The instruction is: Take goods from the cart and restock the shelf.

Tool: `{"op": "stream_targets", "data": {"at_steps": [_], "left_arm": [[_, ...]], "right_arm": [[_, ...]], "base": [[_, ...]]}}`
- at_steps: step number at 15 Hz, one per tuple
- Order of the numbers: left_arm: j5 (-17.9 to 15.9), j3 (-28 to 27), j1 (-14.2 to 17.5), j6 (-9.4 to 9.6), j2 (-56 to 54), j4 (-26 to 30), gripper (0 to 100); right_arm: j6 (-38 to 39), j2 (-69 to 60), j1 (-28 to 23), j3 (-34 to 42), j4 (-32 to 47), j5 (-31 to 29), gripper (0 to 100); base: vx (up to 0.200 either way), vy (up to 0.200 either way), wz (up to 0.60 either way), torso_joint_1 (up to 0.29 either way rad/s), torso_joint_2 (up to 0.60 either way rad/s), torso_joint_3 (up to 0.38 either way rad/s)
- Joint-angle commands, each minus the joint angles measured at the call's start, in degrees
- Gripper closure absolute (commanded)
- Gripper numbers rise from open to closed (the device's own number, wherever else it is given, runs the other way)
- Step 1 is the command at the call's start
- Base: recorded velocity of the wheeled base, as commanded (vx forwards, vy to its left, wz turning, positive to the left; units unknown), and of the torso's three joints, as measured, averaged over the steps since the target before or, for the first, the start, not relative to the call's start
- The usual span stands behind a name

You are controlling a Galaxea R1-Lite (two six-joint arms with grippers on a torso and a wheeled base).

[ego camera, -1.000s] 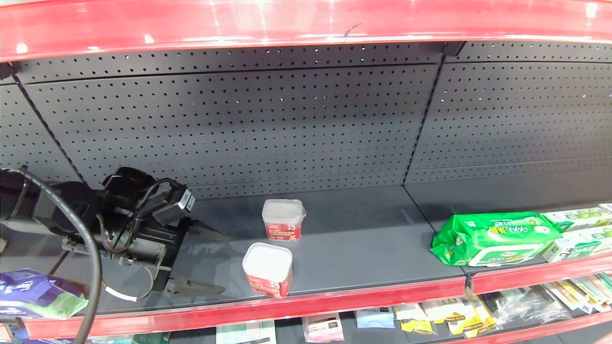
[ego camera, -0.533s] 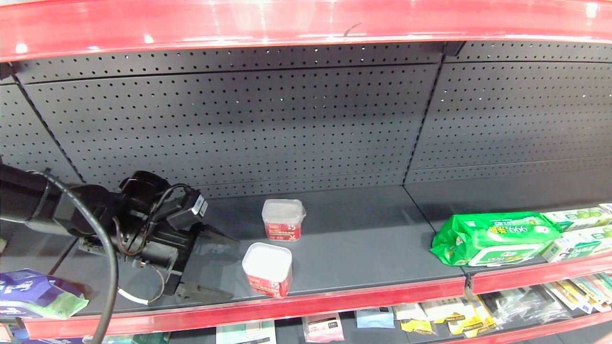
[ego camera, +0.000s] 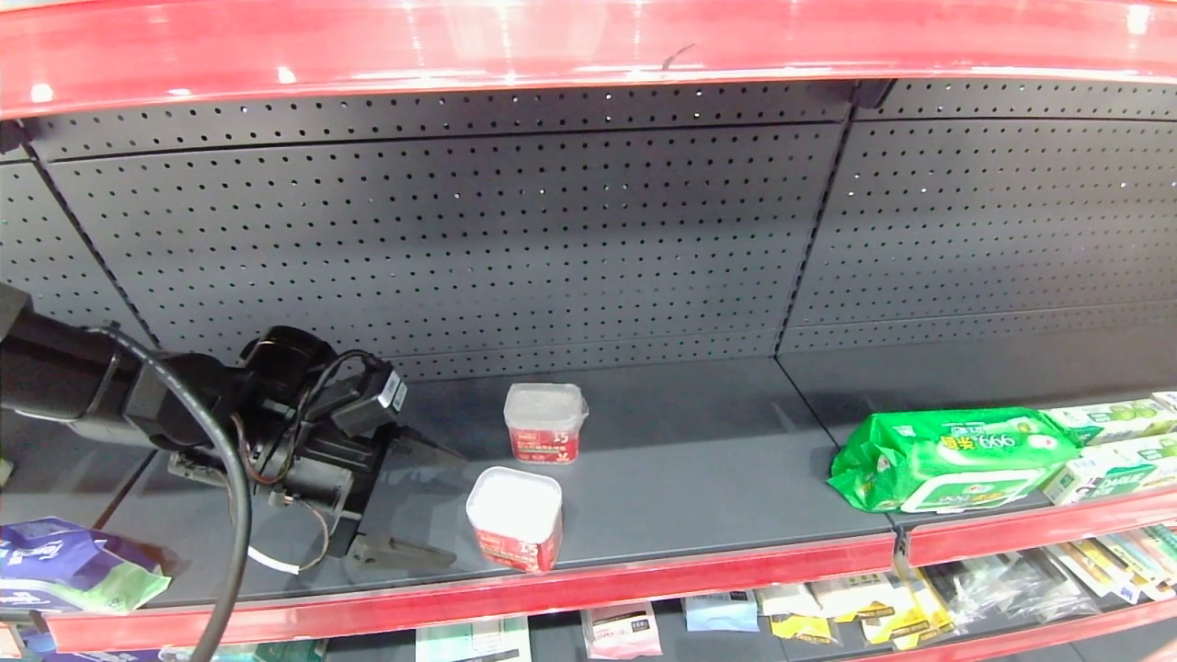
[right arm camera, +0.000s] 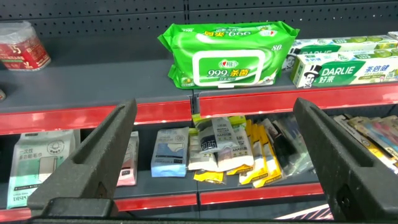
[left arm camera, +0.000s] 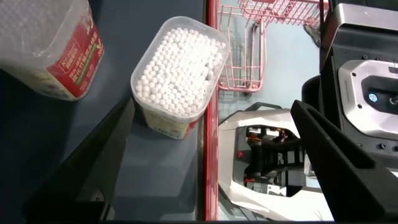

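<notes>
Over the last second the left gripper (ego camera: 452,507) was slid a little along the shelf (ego camera: 699,460) toward the front tub of cotton swabs (ego camera: 515,519); neither tub was shifted. Its fingers were spread wide with nothing held, tips just short of that tub and roughly level with it, and no contact could be made out. In the left wrist view the left gripper (left arm camera: 212,107) was seen with the front tub of cotton swabs (left arm camera: 179,74) ahead of the gap, closer to one finger.

That tub was stood upright right at the red front lip (ego camera: 644,575). The rear tub (ego camera: 544,423) was parked just behind it, apart from it and deeper on the deck. A pink shopping cart (left arm camera: 249,43) was caught past the shelf edge in the left wrist view.

The right gripper (right arm camera: 214,107) was held well back from the shelving, fingers wide apart too, nothing in them. Off to the right, a green pack of wet wipes (ego camera: 956,455) was laid flat, with toothpaste boxes (ego camera: 1113,441) just beside it. A blue and green pack (ego camera: 64,561) was left at the far left end.
</notes>
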Motion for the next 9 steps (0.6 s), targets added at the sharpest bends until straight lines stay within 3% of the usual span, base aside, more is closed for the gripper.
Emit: {"op": "stream_targets", "data": {"at_steps": [1,9], "left_arm": [[0.0,0.0,-0.4,-0.01,0.7,0.0,0],[0.0,-0.7,-0.9,-0.09,3.3,-3.2,0]], "right_arm": [[0.0,0.1,0.0,0.0,-0.1,0.0,0],[0.0,0.1,0.0,0.0,-0.1,0.0,0]], "base": [[0.0,0.0,0.0,0.0,0.0,0.0],[0.0,0.0,0.0,0.0,0.0,0.0]]}}
